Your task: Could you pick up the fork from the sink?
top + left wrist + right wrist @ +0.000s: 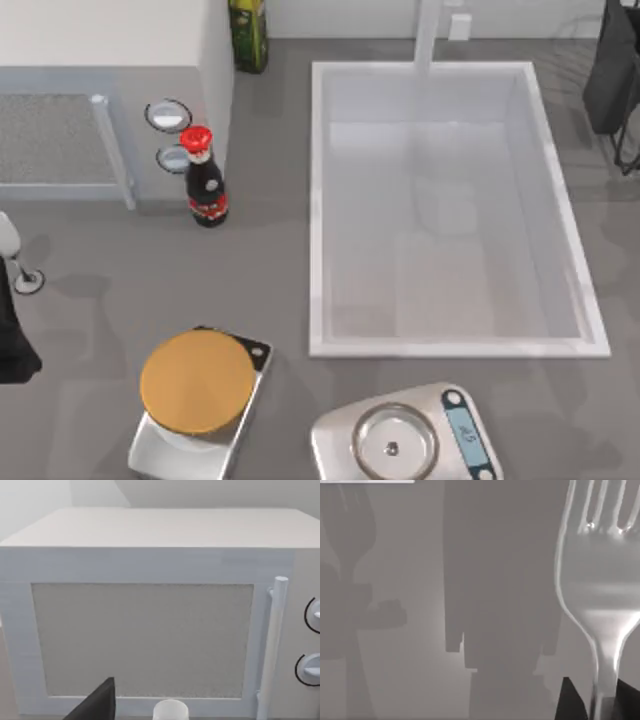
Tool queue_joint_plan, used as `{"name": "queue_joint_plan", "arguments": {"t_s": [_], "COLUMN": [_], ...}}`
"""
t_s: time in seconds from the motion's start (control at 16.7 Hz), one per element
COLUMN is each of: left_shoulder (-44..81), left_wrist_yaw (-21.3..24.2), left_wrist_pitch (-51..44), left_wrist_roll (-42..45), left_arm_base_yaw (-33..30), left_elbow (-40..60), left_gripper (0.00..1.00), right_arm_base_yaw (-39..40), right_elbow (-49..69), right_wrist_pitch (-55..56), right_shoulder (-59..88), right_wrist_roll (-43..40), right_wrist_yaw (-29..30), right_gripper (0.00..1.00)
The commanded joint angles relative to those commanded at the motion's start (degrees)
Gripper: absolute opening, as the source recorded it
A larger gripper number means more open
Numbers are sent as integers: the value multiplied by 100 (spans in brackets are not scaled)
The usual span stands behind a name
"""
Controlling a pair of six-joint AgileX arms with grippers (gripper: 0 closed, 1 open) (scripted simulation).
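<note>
Now R tool (600, 700) clamped on fork (600, 595) handle; L tool state unclear; scale (466, 432) readout illegible.

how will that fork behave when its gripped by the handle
The fork looks like polished metal, so probably stiff and slippery. The right claw pinches its narrow neck, so the broad head may swing or twist.

One sink (450, 340), one fork (600, 605), one microwave (150, 630) with two knobs — plus two kitchen scales (410, 440), one carrying a brown round board (196, 381). Bottles: two — a red-capped soy sauce bottle (205, 180) and a green one (248, 35).
</note>
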Motion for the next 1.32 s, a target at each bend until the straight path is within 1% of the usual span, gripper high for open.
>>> {"name": "queue_joint_plan", "arguments": {"t_s": [0.42,0.6,0.84,0.96,1.08,1.32], "left_shoulder": [0,0,0,0,0,0], "left_wrist_yaw": [0,0,0,0,0,0], "left_wrist_pitch": [0,0,0,0,0,0], "left_wrist_roll": [0,0,0,0,0,0], "left_arm_base_yaw": [0,0,0,0,0,0], "left_elbow": [0,0,0,0,0,0], "left_gripper": [100,100,100,100,100,100], "right_arm_base_yaw": [0,3,6,7,7,7], "right_elbow": [-124,-627,-1577,-1974,-2165,-2175], "right_wrist_pitch": [93,675,1965,2408,2606,2617], "right_shoulder": [-15,82,287,378,439,443], "right_wrist_roll": [-14,-6,7,12,15,15], "right_wrist_yaw": [2,1,-1,-2,-2,-2], "right_gripper": [0,0,0,0,0,0]}}
